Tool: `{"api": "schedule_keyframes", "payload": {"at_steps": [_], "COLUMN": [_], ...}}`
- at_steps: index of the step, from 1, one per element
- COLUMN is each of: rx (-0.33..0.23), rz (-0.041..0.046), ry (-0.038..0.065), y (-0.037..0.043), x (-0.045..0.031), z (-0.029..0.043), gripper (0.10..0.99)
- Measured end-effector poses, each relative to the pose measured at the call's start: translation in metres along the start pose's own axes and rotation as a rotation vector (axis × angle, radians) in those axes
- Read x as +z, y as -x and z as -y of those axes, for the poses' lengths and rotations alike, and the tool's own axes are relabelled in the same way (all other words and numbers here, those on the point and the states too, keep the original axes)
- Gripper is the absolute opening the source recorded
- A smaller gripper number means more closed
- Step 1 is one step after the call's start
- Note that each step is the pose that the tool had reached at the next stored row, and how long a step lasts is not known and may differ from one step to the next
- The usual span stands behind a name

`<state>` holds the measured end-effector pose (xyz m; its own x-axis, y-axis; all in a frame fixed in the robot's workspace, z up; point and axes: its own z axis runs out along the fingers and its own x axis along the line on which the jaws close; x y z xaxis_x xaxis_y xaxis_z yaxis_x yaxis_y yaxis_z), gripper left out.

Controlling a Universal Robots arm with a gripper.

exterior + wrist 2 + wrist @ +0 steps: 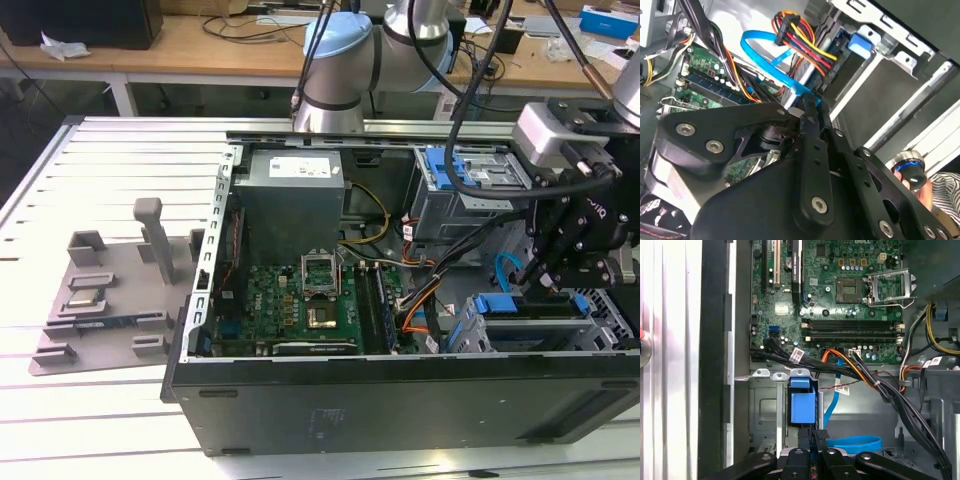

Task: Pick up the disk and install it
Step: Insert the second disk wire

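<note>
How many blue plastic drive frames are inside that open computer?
2. The upper blue frame sits in the bay by the case's far wall, at the exterior view's right. The lower blue frame lies just beneath the gripper. The arm may hide others.

Open computer case (400, 400) lying on slatted tabletop (120, 160); green motherboard (300, 305) showing inside, grey power supply (292, 195) sitting beside it. Grey fixture plate (105, 310) resting near case.

Slatted white bench (60, 400)
An open computer case (400, 400) and a grey fixture plate (110, 300) rest on it, side by side.
</note>
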<state>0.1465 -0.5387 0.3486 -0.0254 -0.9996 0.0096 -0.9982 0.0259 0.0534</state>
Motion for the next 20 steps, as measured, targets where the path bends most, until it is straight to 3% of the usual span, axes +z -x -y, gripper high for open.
{"api": "schedule_keyframes", "payload": {"at_steps": [10,14,20], "rx": [-0.007,-0.007,-0.007], "rz": [-0.0003,-0.0002,-0.0001], "ry": [0.000,0.000,0.000], "y": [0.0022,0.0020,0.0002], "x": [0.0033,-0.0040,-0.0006], "z": [0.0047,0.0045,0.0047], "gripper": [0.157,0.157,0.157]}}
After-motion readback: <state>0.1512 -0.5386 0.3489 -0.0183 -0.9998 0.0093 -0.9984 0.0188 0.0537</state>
